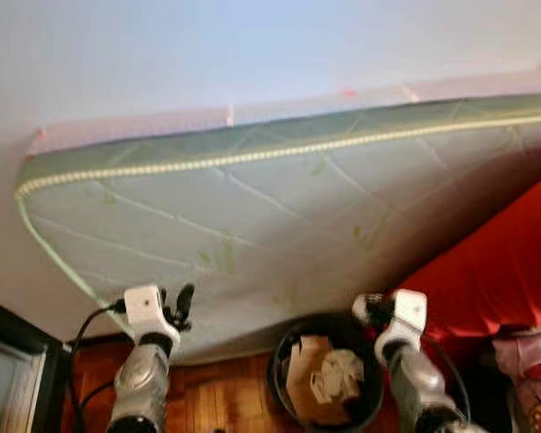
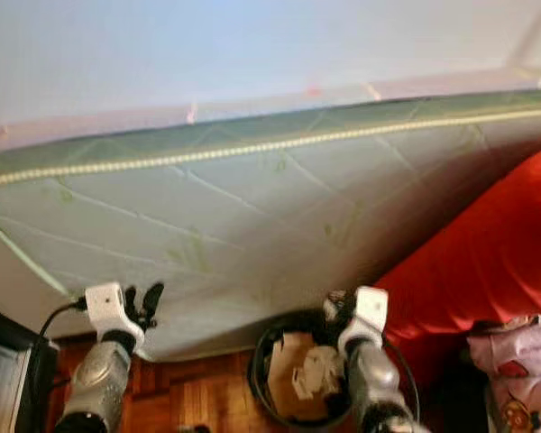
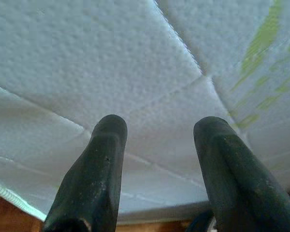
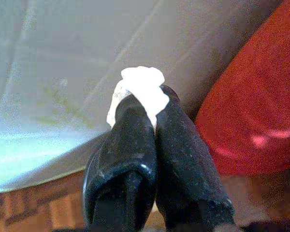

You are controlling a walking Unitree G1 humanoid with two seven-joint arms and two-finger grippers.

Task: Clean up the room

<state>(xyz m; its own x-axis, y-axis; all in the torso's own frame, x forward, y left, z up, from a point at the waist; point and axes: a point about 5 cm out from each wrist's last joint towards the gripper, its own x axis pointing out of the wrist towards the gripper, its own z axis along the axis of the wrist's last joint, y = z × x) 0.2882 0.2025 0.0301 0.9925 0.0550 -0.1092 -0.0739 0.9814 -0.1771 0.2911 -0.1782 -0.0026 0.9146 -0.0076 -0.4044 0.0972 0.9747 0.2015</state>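
A black round bin (image 1: 283, 350) stands on the wooden floor between my two arms, holding crumpled paper and cardboard (image 1: 323, 377). My right gripper (image 4: 146, 104) is shut on a small white wad of paper (image 4: 141, 88); it hovers over the bin's right rim (image 1: 371, 310). My left gripper (image 3: 159, 133) is open with nothing between its fingers and points at the quilted mattress (image 1: 279, 216). It is raised to the left of the bin (image 1: 182, 302).
The pale green mattress leans against the wall just ahead. A red blanket (image 1: 500, 262) lies at the right, with a pink patterned cloth (image 1: 532, 361) below it. A dark cabinet edge (image 1: 18, 361) stands at the far left on the wooden floor (image 1: 216, 397).
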